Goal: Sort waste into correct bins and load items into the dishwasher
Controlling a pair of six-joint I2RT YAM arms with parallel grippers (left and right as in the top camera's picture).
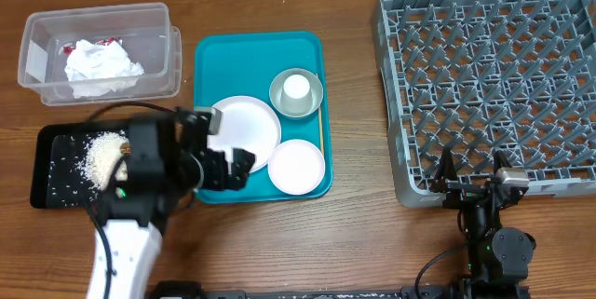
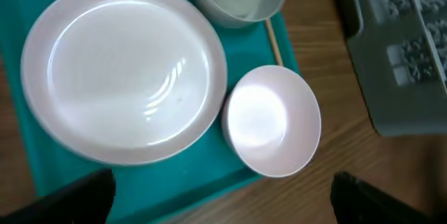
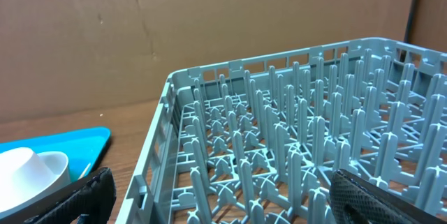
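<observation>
A teal tray (image 1: 209, 57) holds a large white plate (image 1: 250, 127), a smaller pinkish dish (image 1: 296, 166) and a grey-rimmed bowl (image 1: 312, 83) with a white cup (image 1: 296, 89) in it. A thin wooden stick (image 1: 321, 131) lies along the tray's right side. My left gripper (image 1: 233, 170) is open and empty above the front left part of the plate (image 2: 126, 70). My right gripper (image 1: 472, 170) is open and empty at the front left edge of the grey dish rack (image 1: 484, 75). The rack's pegs (image 3: 300, 133) fill the right wrist view.
A clear tub (image 1: 37, 29) at the back left holds crumpled white napkins (image 1: 101, 64) and a bit of red wrapper (image 1: 70, 49). A black tray (image 1: 51, 164) in front of it holds white rice crumbs (image 1: 101, 155); my left arm covers its right end.
</observation>
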